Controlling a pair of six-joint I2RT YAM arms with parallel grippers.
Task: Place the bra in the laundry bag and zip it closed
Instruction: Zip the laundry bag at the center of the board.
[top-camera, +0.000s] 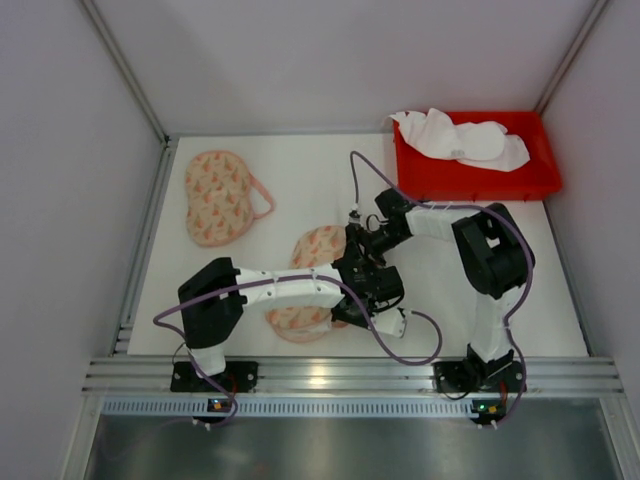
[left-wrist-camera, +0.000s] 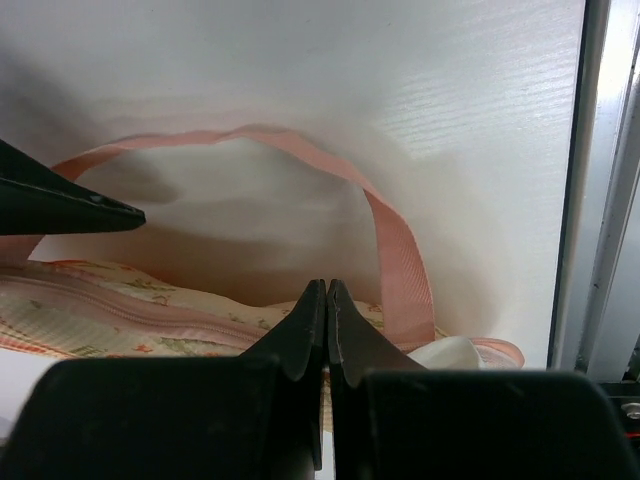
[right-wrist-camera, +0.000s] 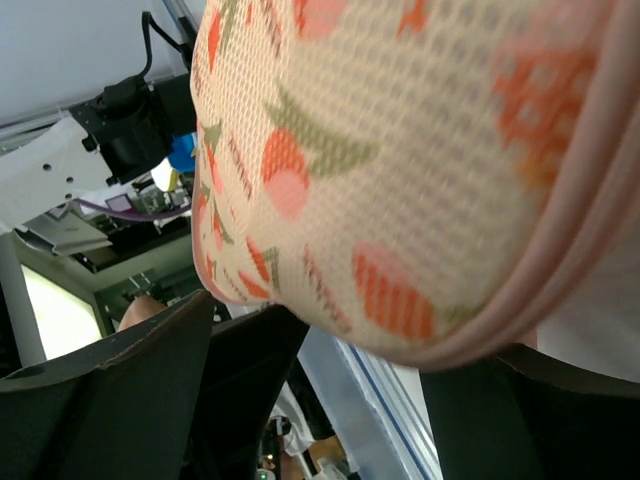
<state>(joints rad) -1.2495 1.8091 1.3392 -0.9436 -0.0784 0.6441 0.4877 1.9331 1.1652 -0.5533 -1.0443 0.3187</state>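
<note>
The peach-printed mesh laundry bag (top-camera: 308, 262) lies mid-table under both arms. My left gripper (left-wrist-camera: 327, 290) is shut at the bag's zipped pink edge (left-wrist-camera: 120, 312), beside its pink strap loop (left-wrist-camera: 400, 270); nothing shows between its tips. In the top view it sits over the bag's right side (top-camera: 365, 288). A bit of white fabric (left-wrist-camera: 452, 352) peeks out by the strap; I cannot tell whether it is the bra. My right gripper (right-wrist-camera: 340, 350) is open, its fingers (right-wrist-camera: 150, 370) wide apart just under the bag's rounded end (right-wrist-camera: 400, 150). From above it is at the bag's far right corner (top-camera: 353, 238).
A second printed bag (top-camera: 217, 196) lies at the far left. A red bin (top-camera: 475, 178) at the far right holds white bras (top-camera: 460, 140). An aluminium rail (top-camera: 340, 375) runs along the near edge, and side rails border the table.
</note>
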